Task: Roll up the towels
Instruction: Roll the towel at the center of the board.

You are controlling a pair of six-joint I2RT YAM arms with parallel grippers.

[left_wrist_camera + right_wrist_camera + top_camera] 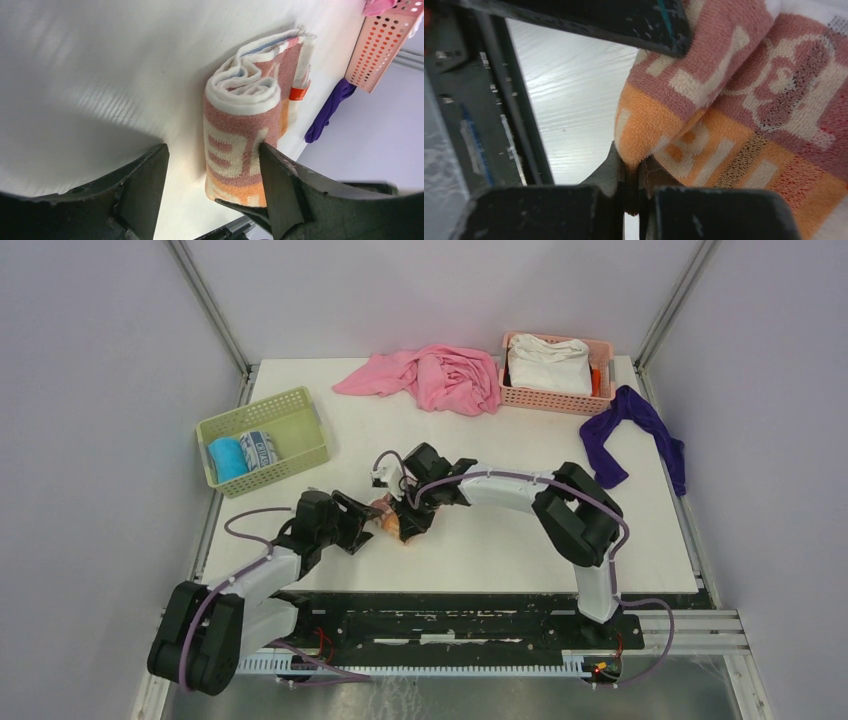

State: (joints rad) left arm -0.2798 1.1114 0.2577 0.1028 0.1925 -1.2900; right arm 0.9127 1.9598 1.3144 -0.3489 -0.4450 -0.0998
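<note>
Two rolls, a blue towel and a printed towel, are sitting in the basket. The third towel is lying partly rolled on the desk, between the arms. Left jaws are standing wide around it, gripping nothing. Right jaws are pinching shut on a fold at its orange end. To my eye that pinch is catching only an outer layer, so any pull risks unwinding the roll, and the open left jaws are offering no check.

Partly rolled towel between wide-apart jaws
</note>
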